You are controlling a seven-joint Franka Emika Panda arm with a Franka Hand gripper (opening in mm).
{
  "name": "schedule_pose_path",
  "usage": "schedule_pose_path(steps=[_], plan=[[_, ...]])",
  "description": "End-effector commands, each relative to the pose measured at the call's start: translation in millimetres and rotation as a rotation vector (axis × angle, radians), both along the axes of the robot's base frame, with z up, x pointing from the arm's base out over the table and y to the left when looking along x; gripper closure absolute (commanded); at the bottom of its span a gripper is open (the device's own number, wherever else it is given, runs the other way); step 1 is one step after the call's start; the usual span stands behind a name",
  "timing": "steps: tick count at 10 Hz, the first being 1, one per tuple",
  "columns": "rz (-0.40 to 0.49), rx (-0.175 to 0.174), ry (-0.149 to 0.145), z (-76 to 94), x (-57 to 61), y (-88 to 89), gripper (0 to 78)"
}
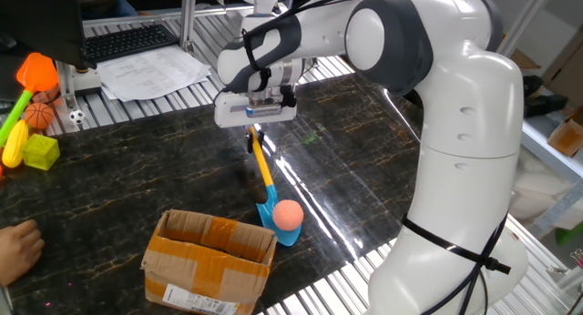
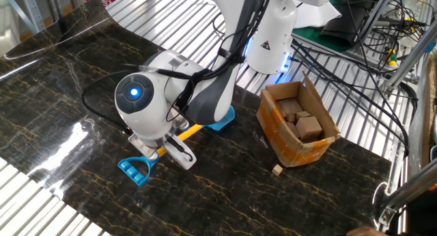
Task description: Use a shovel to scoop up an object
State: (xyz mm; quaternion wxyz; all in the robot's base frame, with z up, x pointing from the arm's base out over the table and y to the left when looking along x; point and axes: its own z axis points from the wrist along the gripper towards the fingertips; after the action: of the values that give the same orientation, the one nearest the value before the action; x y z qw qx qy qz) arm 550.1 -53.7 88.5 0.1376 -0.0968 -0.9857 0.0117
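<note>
Gripper (image 2: pixel 166 152) clamped on shovel (image 1: pixel 264 180) shaft near looped handle. Ball (image 1: pixel 288 214) carried on blue blade, close to box (image 1: pixel 211 257) by near desk edge. Risk judged: ball rolled off if blade is tilted or jolted.

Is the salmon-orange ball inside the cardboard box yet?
No, the textured salmon-orange ball sits on the toy shovel's blue blade, outside the brown cardboard box.
</note>
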Motion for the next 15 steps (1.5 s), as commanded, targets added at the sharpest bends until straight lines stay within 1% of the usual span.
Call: schedule_pose_path(steps=[1, 13, 14, 15], plan=[[-0.011, -0.028, -0.025, -3.4, -0.1, -0.9, 0.1], [-0.011, -0.028, -0.025, -3.4, -0.1, -0.9, 0.1], [0.089, -0.016, -0.275, 36.8, 0.3, 0.5, 0.1], [0.087, -0.017, -0.309, 39.3, 0.2, 0.4, 0.1]])
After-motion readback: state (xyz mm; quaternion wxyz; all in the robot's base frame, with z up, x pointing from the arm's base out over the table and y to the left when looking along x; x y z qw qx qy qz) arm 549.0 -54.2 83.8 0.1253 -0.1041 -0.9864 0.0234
